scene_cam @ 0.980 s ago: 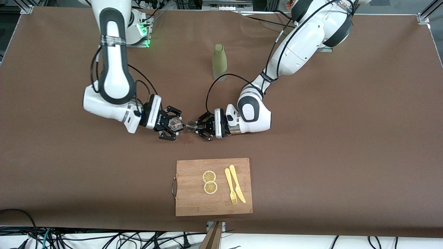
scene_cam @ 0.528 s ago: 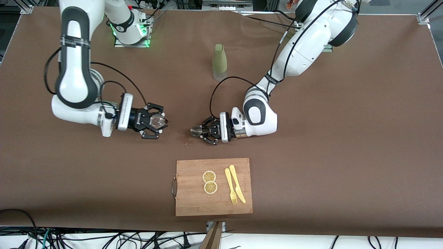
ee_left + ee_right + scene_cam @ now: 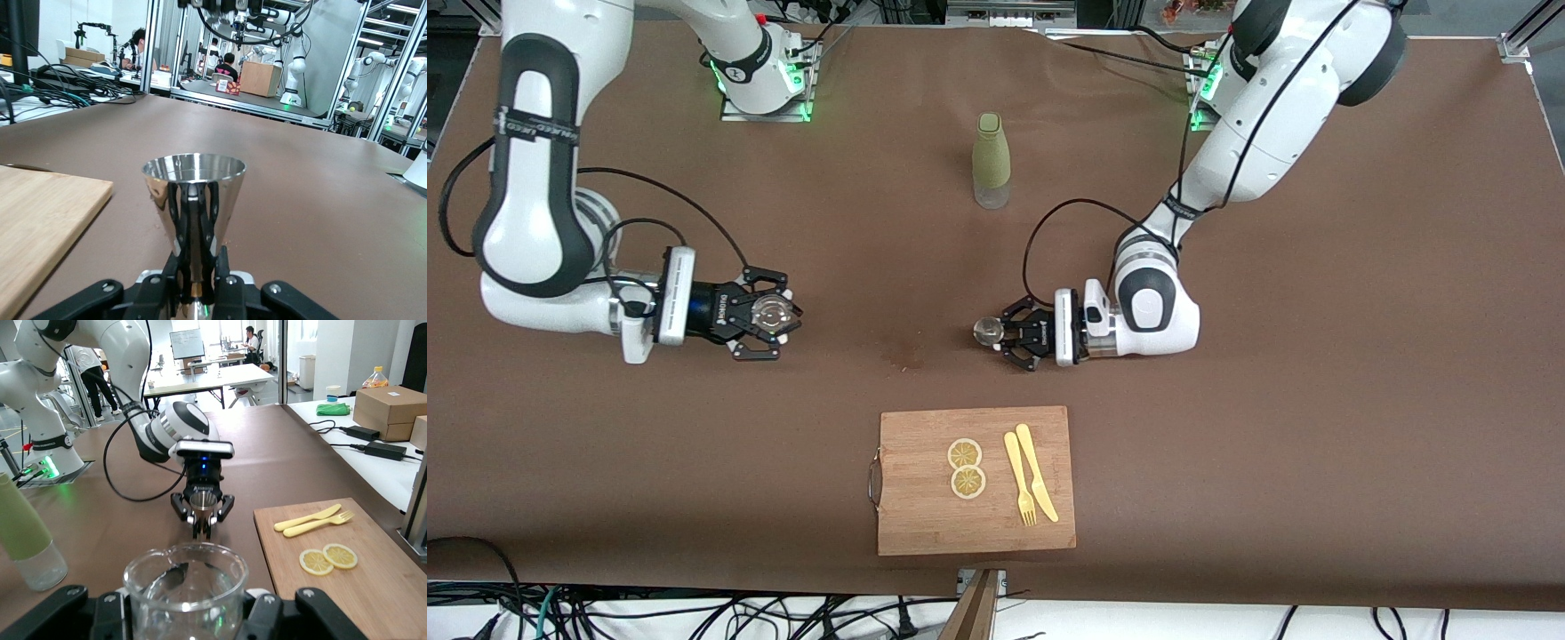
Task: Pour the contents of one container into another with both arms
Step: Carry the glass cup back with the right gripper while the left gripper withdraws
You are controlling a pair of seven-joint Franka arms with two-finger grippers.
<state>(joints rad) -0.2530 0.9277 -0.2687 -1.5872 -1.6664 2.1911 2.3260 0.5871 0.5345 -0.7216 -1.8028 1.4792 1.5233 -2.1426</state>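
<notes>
Two cups held well apart over my brown counter [image 3: 1227, 427].

Front view: my left tool [image 3: 1009, 334] clamps one steel jigger [image 3: 985, 332]; my right tool [image 3: 769, 314] clamps one glass beaker [image 3: 767, 313].
Left wrist view: the jigger [image 3: 193, 200] looks light, stiff and slippery, pinched low on its cone.
Right wrist view: the beaker [image 3: 185, 590] looks fragile, gripped around its wall.

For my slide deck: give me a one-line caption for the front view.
Left gripper holds a steel cup, right gripper a glass beaker, above the brown table.
</notes>
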